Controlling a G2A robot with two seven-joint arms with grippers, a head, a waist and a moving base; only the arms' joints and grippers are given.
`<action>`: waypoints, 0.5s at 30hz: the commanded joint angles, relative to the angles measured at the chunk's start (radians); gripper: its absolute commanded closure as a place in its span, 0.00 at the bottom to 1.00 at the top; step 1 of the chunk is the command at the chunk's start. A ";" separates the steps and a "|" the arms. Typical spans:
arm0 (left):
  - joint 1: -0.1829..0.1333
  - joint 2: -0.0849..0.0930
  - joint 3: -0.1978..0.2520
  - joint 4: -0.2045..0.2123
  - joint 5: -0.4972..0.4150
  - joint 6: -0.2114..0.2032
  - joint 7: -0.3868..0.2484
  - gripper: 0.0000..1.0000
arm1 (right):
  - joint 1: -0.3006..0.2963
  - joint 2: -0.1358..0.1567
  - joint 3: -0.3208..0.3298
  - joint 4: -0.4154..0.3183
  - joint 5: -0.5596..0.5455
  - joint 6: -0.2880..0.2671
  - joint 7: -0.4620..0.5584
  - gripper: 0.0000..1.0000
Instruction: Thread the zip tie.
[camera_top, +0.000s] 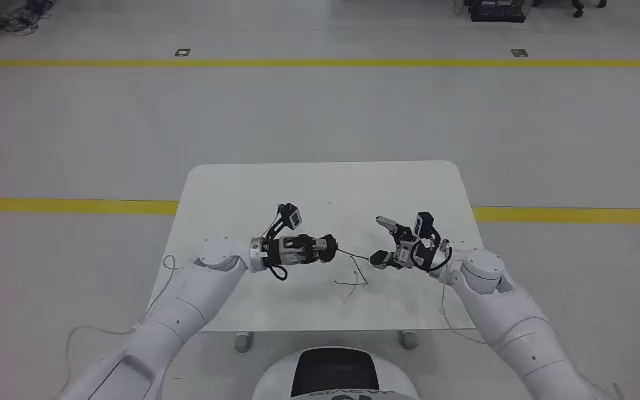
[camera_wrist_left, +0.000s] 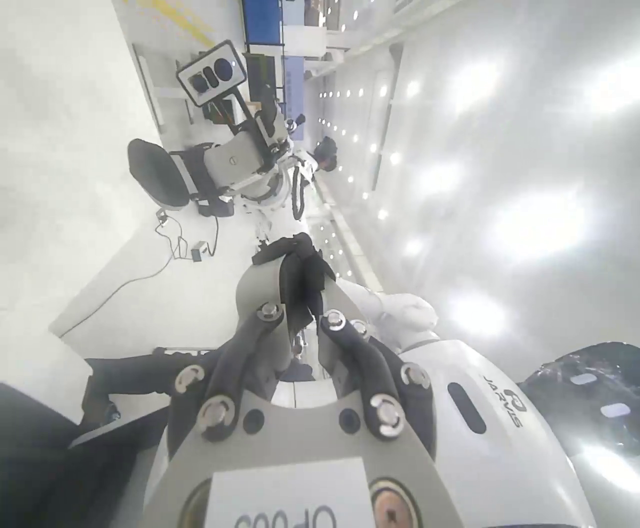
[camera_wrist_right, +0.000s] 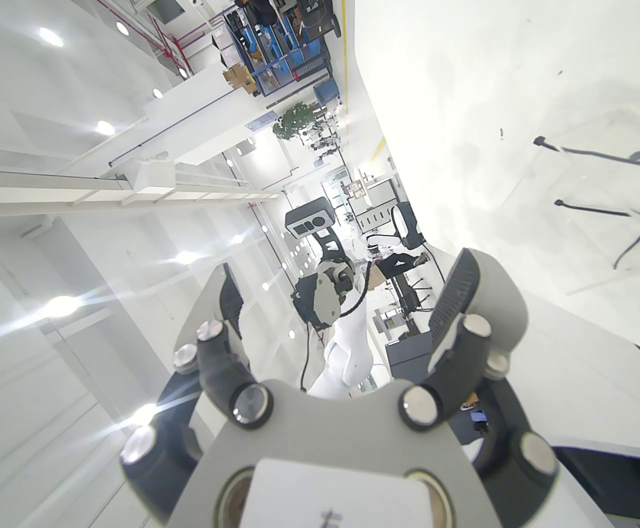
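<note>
Top view: on the white surface (camera_top: 300, 190) the left gripper (camera_top: 330, 246) sits left of centre, fingers together on the zip tie (camera_top: 352, 255). The tie's long axis runs left to right, slanting slightly nearer as it leaves the fingers. Its free end points at the right gripper (camera_top: 380, 240), whose fingers stand apart; contact between the two cannot be determined. Loose zip ties (camera_top: 352, 285) lie on the surface just nearer than the held one. Left wrist view: the left gripper (camera_wrist_left: 300, 280) has its fingers pressed together on dark material; the strap itself cannot be made out here. Right wrist view: the right gripper (camera_wrist_right: 345, 285) has its fingers wide apart with nothing between them. The left gripper (camera_wrist_right: 320, 300) faces it farther off, and two loose zip ties (camera_wrist_right: 585, 151) lie roughly parallel on the surface (camera_wrist_right: 475, 100).
</note>
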 joint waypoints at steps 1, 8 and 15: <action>-0.003 -0.001 -0.001 0.000 0.038 0.000 0.016 1.00 | 0.000 0.000 0.000 0.000 0.000 0.000 0.000 0.00; -0.002 -0.002 0.000 -0.002 0.039 0.002 0.023 1.00 | 0.000 0.000 0.000 0.000 0.000 0.000 0.000 0.00; 0.017 -0.002 0.005 -0.016 -0.004 0.114 0.091 1.00 | -0.014 0.004 0.008 0.008 -0.019 -0.140 0.118 0.00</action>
